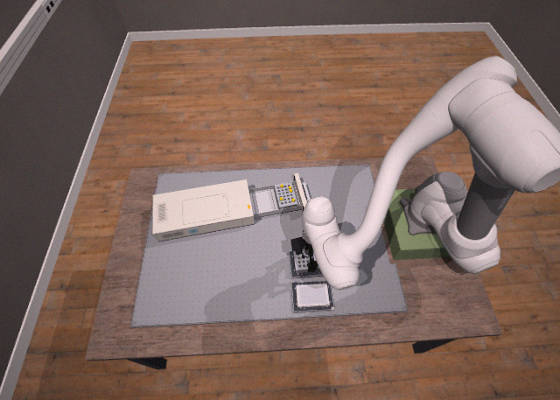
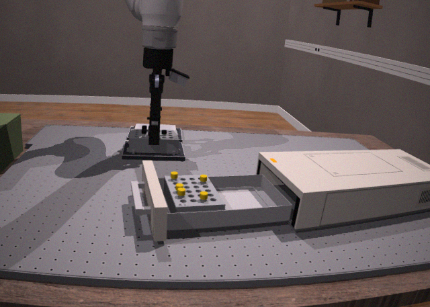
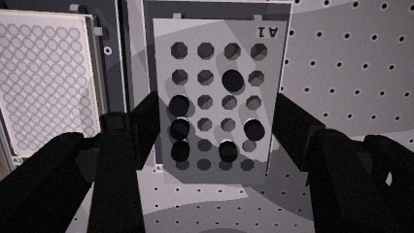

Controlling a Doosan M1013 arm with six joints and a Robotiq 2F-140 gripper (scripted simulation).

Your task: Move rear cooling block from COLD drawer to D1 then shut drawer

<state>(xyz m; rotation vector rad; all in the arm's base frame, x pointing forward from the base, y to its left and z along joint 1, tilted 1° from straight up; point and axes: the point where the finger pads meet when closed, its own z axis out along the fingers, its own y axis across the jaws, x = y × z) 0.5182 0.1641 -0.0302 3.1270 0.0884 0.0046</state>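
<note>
Fingers gripping block (image 3: 216, 78), six tubes (image 3: 232, 81)

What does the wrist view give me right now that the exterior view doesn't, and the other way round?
Only the wrist view shows the rear block's bore grid from above, six dark tube caps seated in it, its A1 mark, and the white well plate beside it.

Only the exterior view shows COLD, its drawer still open, the orange lamp, and the front block with yellow-capped tubes.

Both show the gripper shut on the rear block in the slot.
</note>
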